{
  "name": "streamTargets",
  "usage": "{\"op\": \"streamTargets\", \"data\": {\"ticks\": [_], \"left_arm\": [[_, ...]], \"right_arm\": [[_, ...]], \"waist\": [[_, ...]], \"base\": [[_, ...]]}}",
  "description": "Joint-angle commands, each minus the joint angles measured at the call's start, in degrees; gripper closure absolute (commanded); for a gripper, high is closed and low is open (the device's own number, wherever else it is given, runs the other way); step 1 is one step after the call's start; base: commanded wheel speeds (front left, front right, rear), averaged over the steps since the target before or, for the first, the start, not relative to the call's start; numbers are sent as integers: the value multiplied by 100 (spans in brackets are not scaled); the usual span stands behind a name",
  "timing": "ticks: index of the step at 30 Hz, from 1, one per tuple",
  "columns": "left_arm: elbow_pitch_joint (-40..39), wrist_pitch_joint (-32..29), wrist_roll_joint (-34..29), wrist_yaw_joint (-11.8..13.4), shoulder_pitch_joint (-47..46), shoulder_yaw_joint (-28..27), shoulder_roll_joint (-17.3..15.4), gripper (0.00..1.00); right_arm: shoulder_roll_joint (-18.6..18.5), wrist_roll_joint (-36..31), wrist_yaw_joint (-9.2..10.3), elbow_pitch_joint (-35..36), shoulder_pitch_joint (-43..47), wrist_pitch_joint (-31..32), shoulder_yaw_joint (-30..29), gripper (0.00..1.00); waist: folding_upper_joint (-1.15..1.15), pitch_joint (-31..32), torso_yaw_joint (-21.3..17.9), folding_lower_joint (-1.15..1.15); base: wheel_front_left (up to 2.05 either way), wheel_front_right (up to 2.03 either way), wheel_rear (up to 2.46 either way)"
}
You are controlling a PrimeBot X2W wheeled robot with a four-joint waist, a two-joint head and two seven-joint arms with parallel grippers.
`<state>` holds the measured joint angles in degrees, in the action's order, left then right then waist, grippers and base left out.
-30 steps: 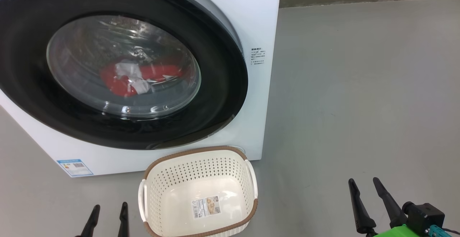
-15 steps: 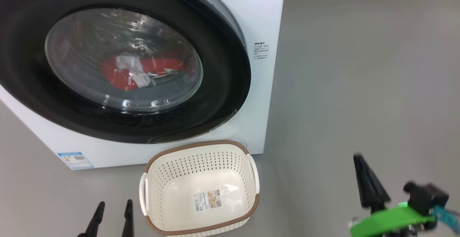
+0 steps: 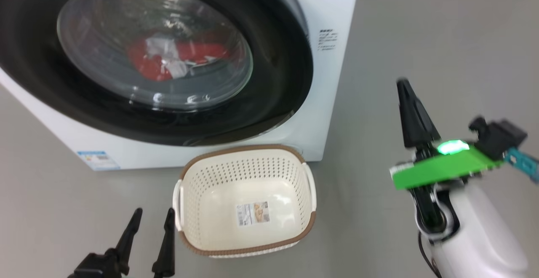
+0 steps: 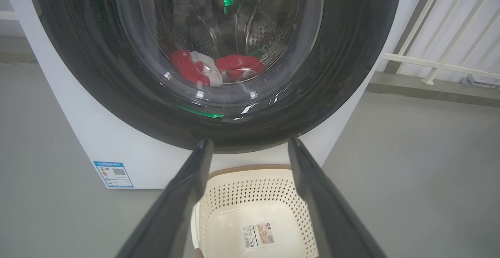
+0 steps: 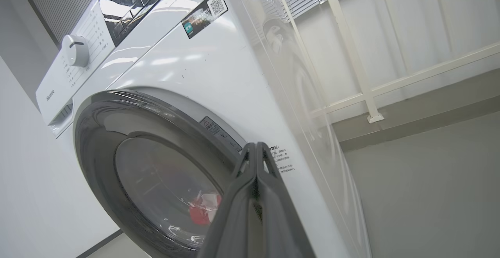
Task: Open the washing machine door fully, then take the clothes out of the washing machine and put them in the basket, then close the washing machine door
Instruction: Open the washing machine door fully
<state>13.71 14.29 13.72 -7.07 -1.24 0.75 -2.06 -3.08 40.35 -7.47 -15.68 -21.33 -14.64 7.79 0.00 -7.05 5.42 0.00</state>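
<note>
- Facing the robot, the washing machine [image 3: 332,101] stands with its front toward both arms; every place below is reckoned from it.
- The washing machine door [image 3: 278,80] lies closed and flat against the machine's front. It is a round black ring, so it has no long axis to line up on. The edge that matters is its right rim, next to the small printed label [image 3: 326,40] on the machine's white front.
- That rim lies ahead and to the left of the right gripper [image 3: 403,86], which is raised off the machine's right front corner and apart from it. The right arm is plainly the nearer one to that rim. No handle or catch can be made out.
- The basket [image 3: 185,172] sits on the floor just in front of the machine's lower front, below the door, holding no cloth.
- The right arm's pale forearm [image 3: 480,227] rises steeply. In the right wrist view its fingers aim at the machine's front close beside the door's right rim.
- The clothes [image 3: 147,59] lie inside the machine, red and white behind the door's glass.
- The right gripper's two fingers are pressed together into one point and hold nothing. As a judgement, that point suits hooking behind the rim to swing the door outward.
- The left gripper [image 3: 153,214] hangs low in front of the machine, left of the basket. Its fingers are spread wide and empty, pointing toward the door.
</note>
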Motion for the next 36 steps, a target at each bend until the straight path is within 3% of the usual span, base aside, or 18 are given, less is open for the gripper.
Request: {"op": "streamTargets", "data": {"ticks": [1,6,17,27,36], "left_arm": [[-154,71,56,-20,-241,-131,-82,0],[-140,71,130,-29,-369,-66,-82,0],[-71,71,284,-40,-717,70,-82,0],[-44,71,376,-41,-1025,180,-82,0],[-54,71,429,-41,-1193,226,-82,0]], "right_arm": [[20,218,-2,57,-377,-36,239,100],[-33,864,-2,-172,-899,-35,543,100],[-768,3094,-2,-302,-2214,672,1272,100],[-1270,4566,-2,-252,-3075,2183,1572,100],[-1415,5529,-2,-745,-3736,3594,1448,100]], "waist": [[0,-206,178,0],[0,-401,304,0],[0,-969,506,0],[0,-1375,637,0],[0,-1671,712,0]], "base": [[0,0,0],[0,0,0],[0,0,0],[0,0,0],[0,0,0]]}}
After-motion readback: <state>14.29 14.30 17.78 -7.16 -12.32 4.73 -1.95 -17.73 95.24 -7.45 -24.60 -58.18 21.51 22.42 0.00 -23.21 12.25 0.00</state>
